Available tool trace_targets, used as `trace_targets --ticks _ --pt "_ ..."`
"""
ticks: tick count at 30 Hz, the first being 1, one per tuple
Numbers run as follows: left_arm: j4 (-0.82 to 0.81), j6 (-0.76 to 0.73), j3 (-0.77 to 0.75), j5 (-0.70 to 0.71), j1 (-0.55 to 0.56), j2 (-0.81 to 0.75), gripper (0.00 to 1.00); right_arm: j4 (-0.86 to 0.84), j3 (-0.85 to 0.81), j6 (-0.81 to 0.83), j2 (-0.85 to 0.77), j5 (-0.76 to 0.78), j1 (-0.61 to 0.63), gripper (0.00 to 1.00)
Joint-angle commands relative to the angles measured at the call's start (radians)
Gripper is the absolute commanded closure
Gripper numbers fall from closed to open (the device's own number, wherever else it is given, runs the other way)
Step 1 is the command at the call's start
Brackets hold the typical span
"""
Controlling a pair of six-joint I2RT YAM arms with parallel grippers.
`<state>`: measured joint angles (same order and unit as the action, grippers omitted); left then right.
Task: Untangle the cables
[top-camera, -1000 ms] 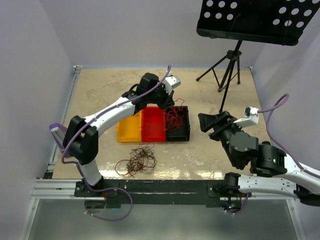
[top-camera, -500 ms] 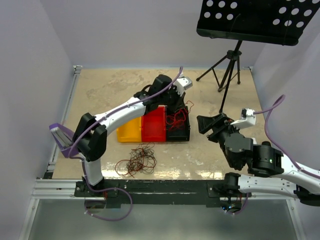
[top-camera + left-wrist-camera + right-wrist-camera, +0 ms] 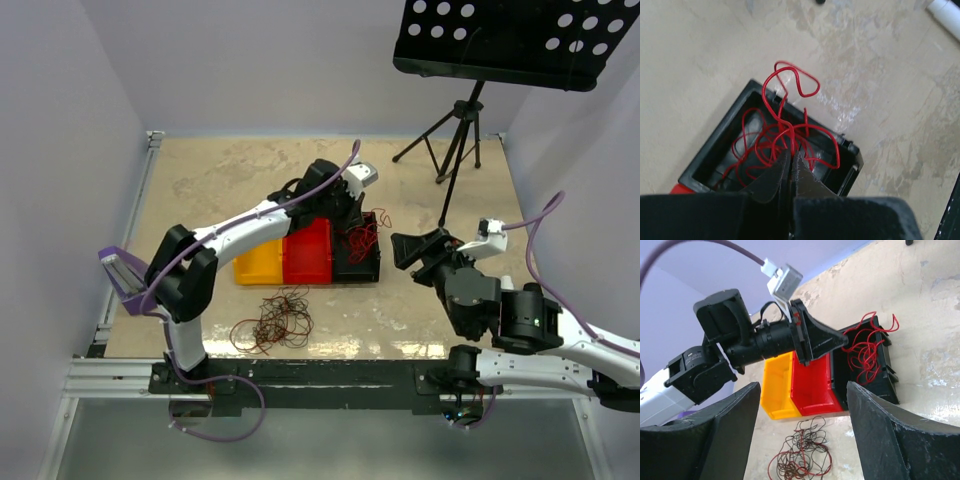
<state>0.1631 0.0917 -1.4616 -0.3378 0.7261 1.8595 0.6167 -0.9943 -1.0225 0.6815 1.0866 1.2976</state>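
Three bins, two cable heaps; left jaws pinch a red cable, right jaws apart.

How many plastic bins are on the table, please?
3, in one row seen from above: yellow bin at the left end, red bin in the middle, black bin at the right end, holding red wires. None seems hidden.

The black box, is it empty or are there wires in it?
Not empty. Curly red wires lie in the black box, one loop sticking out past its rim.
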Motion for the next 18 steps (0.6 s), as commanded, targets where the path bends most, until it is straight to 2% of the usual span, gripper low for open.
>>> trace_targets --ticks 1,18 --pt "-0.001 -0.023 0.069 0.028 -0.039 -0.104 1.0 -0.014 0.019 -0.027 0.0 0.019 0.002 0.25" --pt "0.032 -0.05 0.162 0.003 -0.071 -0.25 1.0 -0.044 0.046 -0.022 0.039 -0.01 0.002 0.25"
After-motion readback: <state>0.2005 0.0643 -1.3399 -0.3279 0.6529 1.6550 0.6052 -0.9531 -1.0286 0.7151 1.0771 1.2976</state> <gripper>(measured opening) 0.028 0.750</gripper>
